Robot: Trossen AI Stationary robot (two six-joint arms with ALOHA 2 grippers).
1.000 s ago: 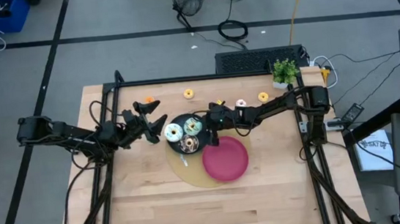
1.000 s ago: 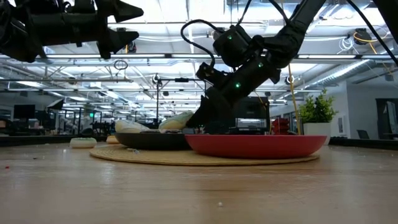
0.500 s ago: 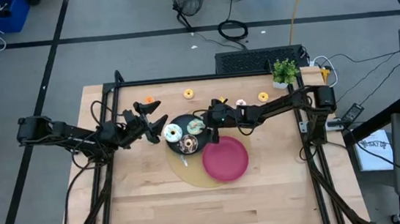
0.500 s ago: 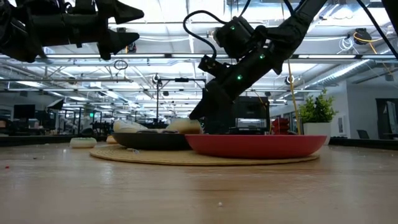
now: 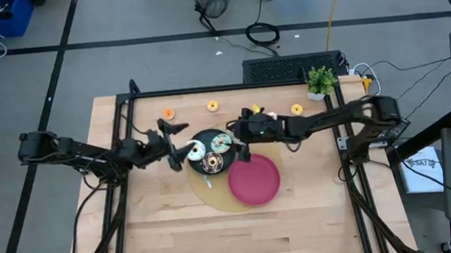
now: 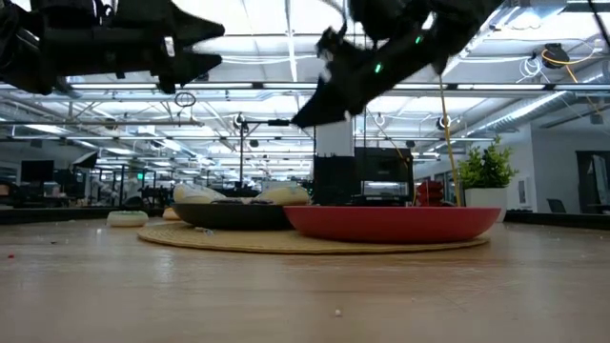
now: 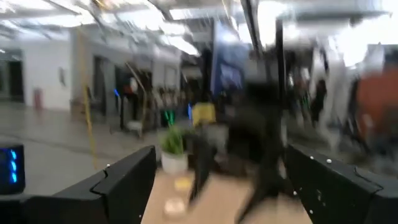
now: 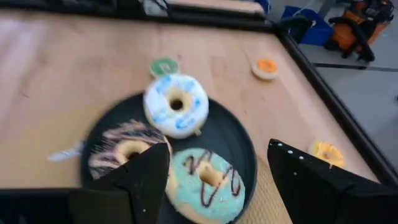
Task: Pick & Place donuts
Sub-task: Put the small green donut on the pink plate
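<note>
Round black plate (image 8: 233, 146) holds three ring donuts (image 8: 176, 104), glossy icing. Red plate (image 5: 255, 179) beside, on round mat. Right gripper (image 5: 241, 146) above, jaws apart, empty. Left gripper (image 5: 179, 139) spread wide, empty.

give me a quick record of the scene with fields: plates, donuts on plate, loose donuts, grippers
black plate: holds three donuts, sits on round mat beside red plate
red plate: nothing visible on it
donuts on plate: white-blue donut, teal donut, brown donut
loose donuts: orange donut, yellow donut, another orange-yellow donut near the table's far edge
left gripper: open, raised left of black plate
right gripper: open, above black plate's right side
</note>
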